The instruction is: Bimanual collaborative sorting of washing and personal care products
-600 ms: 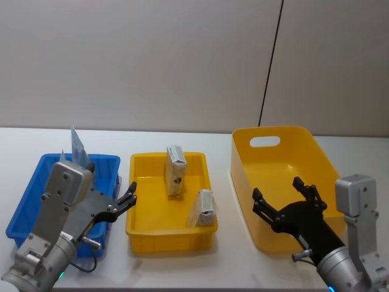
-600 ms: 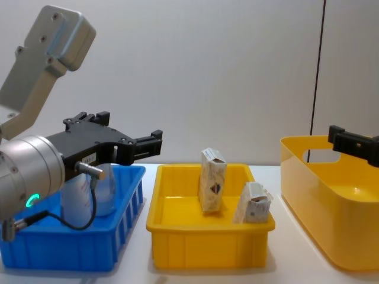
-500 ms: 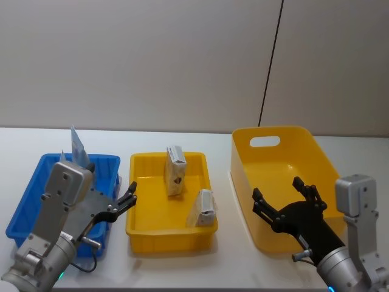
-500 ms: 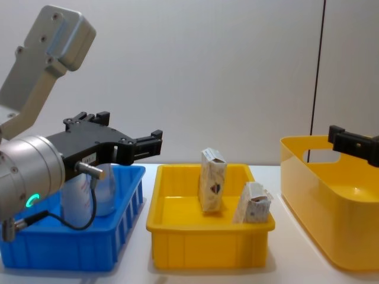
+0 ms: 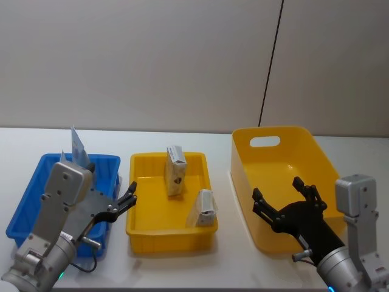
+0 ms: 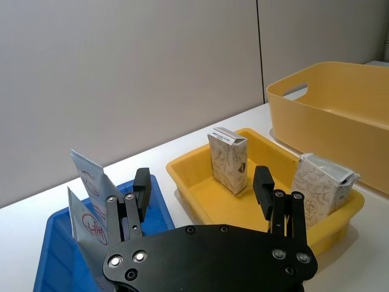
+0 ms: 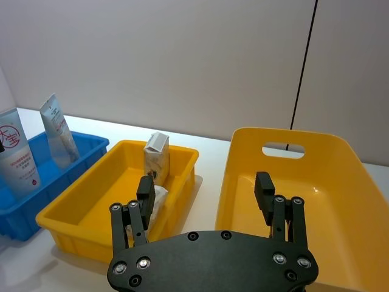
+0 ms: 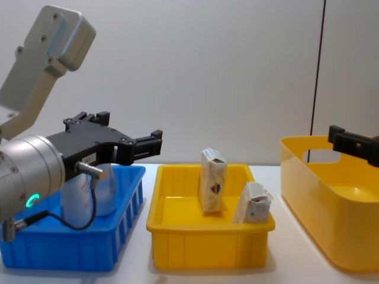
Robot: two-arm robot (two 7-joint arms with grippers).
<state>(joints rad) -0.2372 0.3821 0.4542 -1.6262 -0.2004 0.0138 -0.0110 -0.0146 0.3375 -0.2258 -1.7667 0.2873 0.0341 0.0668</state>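
Observation:
Two small cream cartons sit in the small yellow tray (image 5: 136, 210): one upright (image 5: 175, 171) (image 8: 212, 188), one leaning at the near right corner (image 5: 203, 208) (image 8: 254, 203). In the blue crate (image 5: 27, 193) stand a big white tube with red print (image 7: 17, 155) and a slimmer pale tube (image 7: 59, 131), both behind my left arm in the head view. My left gripper (image 5: 124, 201) (image 6: 202, 181) hovers open over the crate's right side, empty. Over the near part of the big yellow bin (image 5: 275, 129), my right gripper (image 5: 279, 193) (image 7: 205, 184) is open and empty.
The three containers stand in a row on the white table (image 5: 231, 261), blue crate left, small tray middle, big bin (image 8: 314, 177) right. A grey wall rises behind, with a dark seam (image 5: 271, 61) running down it. Narrow gaps separate the containers.

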